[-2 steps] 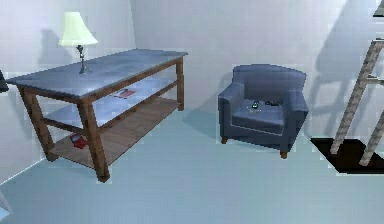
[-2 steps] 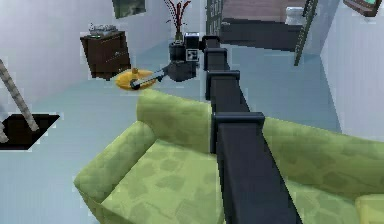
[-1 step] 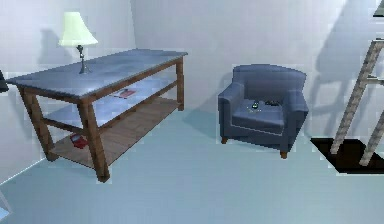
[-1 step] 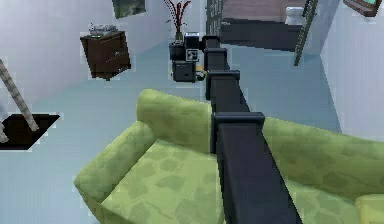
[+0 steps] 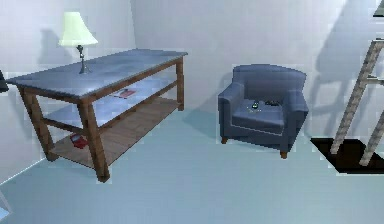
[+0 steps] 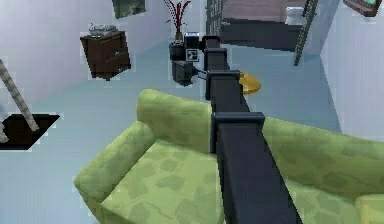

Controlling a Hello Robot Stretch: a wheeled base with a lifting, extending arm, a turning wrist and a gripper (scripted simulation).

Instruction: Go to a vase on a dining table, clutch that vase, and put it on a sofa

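My arm (image 6: 235, 130) reaches out over a green sofa (image 6: 160, 165) in the arm side view, crossing above its seat and backrest. At the arm's far end is the gripper (image 6: 182, 66), left of the two white squares. A dark vase with reddish twigs (image 6: 178, 22) rises at the gripper's far end, with only floor and wall behind it. It is clear of every surface, so the gripper holds it.
Beyond the sofa are a dark wooden cabinet (image 6: 105, 52), a yellow round thing on the floor (image 6: 248, 85) and a doorway (image 6: 262, 25). The forward view has a blue-topped shelved table (image 5: 100, 75) with a lamp (image 5: 78, 35), a blue armchair (image 5: 263, 105) and a ladder (image 5: 355, 100) on a black mat (image 5: 345, 155).
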